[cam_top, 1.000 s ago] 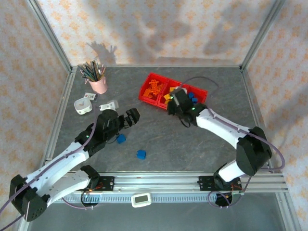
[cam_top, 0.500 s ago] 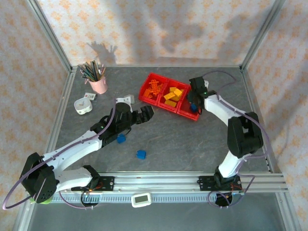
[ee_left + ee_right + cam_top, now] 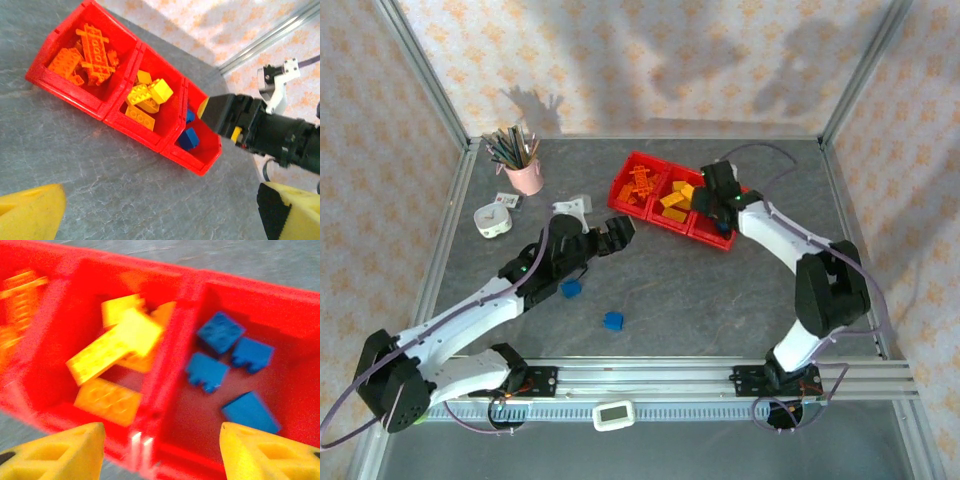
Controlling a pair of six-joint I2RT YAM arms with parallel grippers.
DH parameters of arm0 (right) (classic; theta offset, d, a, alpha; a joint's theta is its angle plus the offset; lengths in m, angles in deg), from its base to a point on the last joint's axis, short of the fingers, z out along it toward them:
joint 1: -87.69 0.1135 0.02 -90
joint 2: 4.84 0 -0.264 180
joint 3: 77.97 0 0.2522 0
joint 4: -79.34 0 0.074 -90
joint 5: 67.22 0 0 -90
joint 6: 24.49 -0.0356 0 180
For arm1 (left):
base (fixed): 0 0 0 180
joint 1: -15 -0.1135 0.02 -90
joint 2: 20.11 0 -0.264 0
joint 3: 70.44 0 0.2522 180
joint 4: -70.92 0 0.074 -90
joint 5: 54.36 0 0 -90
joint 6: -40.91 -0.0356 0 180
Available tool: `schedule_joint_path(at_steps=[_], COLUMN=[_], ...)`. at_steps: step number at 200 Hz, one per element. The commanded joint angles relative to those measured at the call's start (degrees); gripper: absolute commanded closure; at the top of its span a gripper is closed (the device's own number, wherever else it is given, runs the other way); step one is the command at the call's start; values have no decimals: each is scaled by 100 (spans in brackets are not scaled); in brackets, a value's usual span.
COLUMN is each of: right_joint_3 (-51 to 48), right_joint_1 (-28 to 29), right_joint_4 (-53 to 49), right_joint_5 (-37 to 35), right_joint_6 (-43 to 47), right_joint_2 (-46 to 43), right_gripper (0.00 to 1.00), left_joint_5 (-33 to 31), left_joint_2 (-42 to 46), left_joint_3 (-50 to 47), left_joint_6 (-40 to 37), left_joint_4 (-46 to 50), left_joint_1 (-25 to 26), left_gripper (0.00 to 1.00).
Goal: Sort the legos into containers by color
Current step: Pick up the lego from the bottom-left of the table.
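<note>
Starting at the left of the top view, the pink pencil cup point(image 3: 526, 176) stands at about 11 o'clock from the left gripper point(image 3: 615, 236), well apart from the sorting and no part of it. That gripper hangs above the table point(image 3: 660, 285) with its fingers spread wide and nothing between them. Its wrist camera looks toward the bins, so I judge it free for a fresh pick.

Two blue bricks lie loose on the table, one point(image 3: 571, 289) at roughly 7 o'clock from it, the other point(image 3: 612, 320) at 6 o'clock (both near the left arm, which seems the natural one to fetch them).

At 2 o'clock from the left gripper sit the red bins point(image 3: 65, 95), one joined row. It holds orange pieces point(image 3: 92, 47) in the left compartment, yellow bricks point(image 3: 150, 95) in the middle and sorted blue pieces point(image 3: 220, 332) on the right, each colour kept apart as the task asks.

The right gripper point(image 3: 162, 450) hovers over the wall between the middle and right compartments. Its fingers are parted and empty, a pose that suits a release there.
</note>
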Motion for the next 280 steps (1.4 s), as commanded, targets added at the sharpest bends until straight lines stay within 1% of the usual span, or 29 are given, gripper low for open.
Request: schedule_joint_path(at_steps=[1,32,62,96,136,150,174,232,254,280], right_joint_3=[-193,-224,-139,288,752,911,1316,2125,2296,2537], right_joint_1=[509,1354,2107,2968,3588,3759,3978,4052,4052,4052], right_joint_4=[-13,103,423,606,838,921,875,624,624,533], right_joint_5=[109,208,547,486,648,727,630,304,236,188], right_joint_6=[32,-8,27,279,321,321,320,296,342,379], right_joint_2=[-289,-263,-4,721,1537,1790,2279,3165,3341,3566], right_gripper=[36,31,29,24,21,20,18,17,19,26], left_joint_5=[-447,-789,-1109,-1542,-2077,-2235,-2448,-2576,-2545,-2536], left_joint_2=[418,1074,1693,2323,3003,3205,3444,3565,3571,3545], left_joint_3=[-200,-354,-377,-339,-201,-181,-148,-194,-248,-271], left_joint_6=[9,175,334,594,940,1004,1145,1220,1217,1194], left_joint_4=[383,1018,1710,2531,3499,3700,3978,4067,3988,3952], left_joint_1=[-50,-157,-225,-240,-263,-263,-263,-263,-262,-263], left_gripper=[1,1,1,1,1,1,1,1,1,1])
